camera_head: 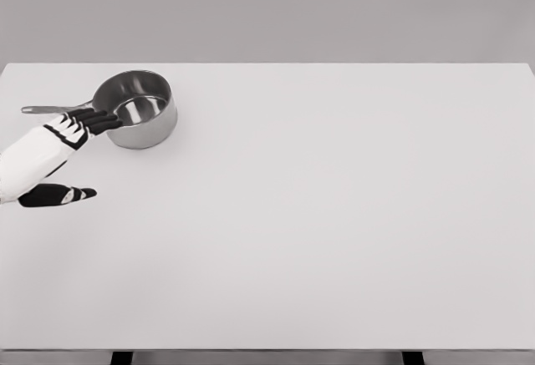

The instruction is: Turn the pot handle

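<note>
Sitting upright near the far left corner of the white worktop (334, 215), the steel pot (138, 108) shows a bare, shiny interior with nothing in it. Its long thin handle (52, 108) points left, running roughly parallel to the far edge and ending close to the worktop's left edge.

From the lower left comes the white left arm, and the left hand (71, 135) lies over the pot's near left side, where the handle meets the wall. Its dark fingers (99, 120) are stretched out straight and slightly apart, their tips at the pot's rim; whether they actually touch the metal cannot be told. The thumb (58, 195) is splayed well away toward the near side, so the hand is spread wide and grips nothing.

Behind the pot only a narrow strip of worktop remains before the far edge, and little space lies to its left. To the right and toward the near edge the surface stretches broad and flat.
</note>
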Controlling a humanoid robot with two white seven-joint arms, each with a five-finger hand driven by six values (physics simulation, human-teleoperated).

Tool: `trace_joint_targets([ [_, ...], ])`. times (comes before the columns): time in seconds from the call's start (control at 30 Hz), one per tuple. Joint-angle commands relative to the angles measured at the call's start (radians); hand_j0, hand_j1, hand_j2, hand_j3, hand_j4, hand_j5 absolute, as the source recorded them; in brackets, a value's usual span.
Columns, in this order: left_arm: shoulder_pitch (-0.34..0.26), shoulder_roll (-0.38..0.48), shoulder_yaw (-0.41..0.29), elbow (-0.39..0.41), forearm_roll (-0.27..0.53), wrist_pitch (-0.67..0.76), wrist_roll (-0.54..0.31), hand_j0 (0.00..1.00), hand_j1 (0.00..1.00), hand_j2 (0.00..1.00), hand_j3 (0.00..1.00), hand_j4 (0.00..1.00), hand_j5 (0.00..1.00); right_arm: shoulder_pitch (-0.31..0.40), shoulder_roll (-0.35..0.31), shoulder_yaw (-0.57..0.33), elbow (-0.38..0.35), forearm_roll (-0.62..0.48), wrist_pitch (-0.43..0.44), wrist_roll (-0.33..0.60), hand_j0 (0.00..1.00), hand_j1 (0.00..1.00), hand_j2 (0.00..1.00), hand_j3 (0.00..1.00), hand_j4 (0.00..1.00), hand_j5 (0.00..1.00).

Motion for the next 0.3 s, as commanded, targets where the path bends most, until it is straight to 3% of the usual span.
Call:
trace_joint_targets([
  [0.0, 0.0, 0.003, -0.016, -0.009, 0.012, 0.002, -0.002, 1.0, 1.0, 1.0, 1.0, 1.0, 1.0, 0.0, 0.0, 0.0, 0.0, 0.0, 0.0, 0.0, 1.0, 1.0, 1.0, 1.0, 1.0, 1.0],
  [0.27, -0.002, 0.003, -0.013, -0.012, 0.011, 0.002, -0.002, 1.0, 1.0, 1.0, 1.0, 1.0, 1.0, 0.0, 0.0, 0.0, 0.0, 0.0, 0.0, 0.0, 1.0, 1.0, 1.0, 1.0, 1.0, 1.0],
])
